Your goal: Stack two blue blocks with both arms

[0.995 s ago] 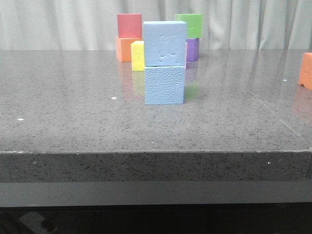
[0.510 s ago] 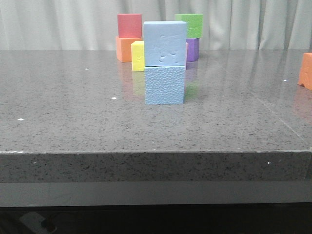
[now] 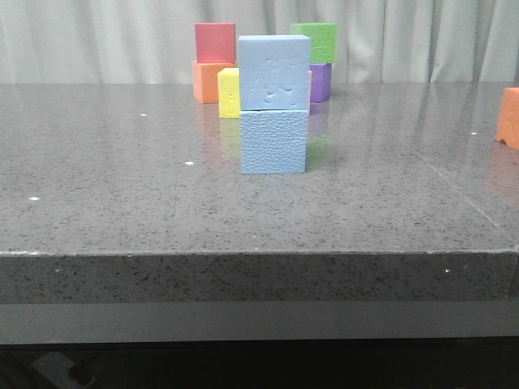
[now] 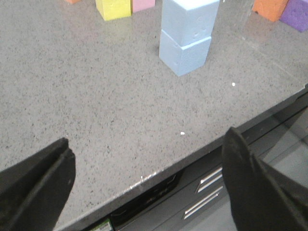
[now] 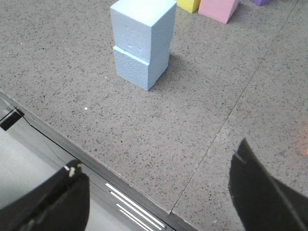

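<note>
Upper blue block (image 3: pixel 274 72): sits squarely on the lower blue block (image 3: pixel 273 142), edges nearly flush.
Stack: near the middle of the grey speckled desk (image 3: pixel 122 203), free of both arms.
Behind the stack: yellow cube (image 3: pixel 229 92) at 11 o'clock; purple cube (image 3: pixel 320 81) at 1 o'clock.
Left gripper (image 4: pixel 149 183): jaws spread wide, holding nothing, over the near desk edge.
Right gripper (image 5: pixel 159 197): jaws likewise wide apart and empty, well short of the stack.
</note>
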Robot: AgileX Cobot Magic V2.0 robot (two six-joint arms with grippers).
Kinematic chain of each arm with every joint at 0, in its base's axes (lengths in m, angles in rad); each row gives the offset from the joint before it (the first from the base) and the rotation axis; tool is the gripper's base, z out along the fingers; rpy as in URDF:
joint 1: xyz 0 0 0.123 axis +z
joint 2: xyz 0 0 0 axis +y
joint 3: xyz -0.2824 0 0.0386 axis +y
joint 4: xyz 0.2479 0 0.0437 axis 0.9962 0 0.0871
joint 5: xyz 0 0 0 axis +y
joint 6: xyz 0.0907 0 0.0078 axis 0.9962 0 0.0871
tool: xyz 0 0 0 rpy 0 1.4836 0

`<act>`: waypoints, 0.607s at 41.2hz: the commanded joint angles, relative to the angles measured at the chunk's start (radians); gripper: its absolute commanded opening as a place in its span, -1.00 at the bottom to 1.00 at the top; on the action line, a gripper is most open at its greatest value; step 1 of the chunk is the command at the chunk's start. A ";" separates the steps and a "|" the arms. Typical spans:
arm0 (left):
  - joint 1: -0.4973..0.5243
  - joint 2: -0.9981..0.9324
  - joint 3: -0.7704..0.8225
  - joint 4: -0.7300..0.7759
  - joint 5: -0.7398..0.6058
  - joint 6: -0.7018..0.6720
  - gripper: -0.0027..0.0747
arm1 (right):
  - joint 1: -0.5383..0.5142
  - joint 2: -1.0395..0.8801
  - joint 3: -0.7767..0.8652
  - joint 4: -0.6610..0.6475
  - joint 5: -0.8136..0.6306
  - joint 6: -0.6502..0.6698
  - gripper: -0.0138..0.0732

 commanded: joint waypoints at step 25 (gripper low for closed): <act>0.004 0.003 -0.024 0.005 -0.112 0.004 -0.50 | -0.006 -0.005 -0.026 -0.009 -0.078 -0.009 -0.19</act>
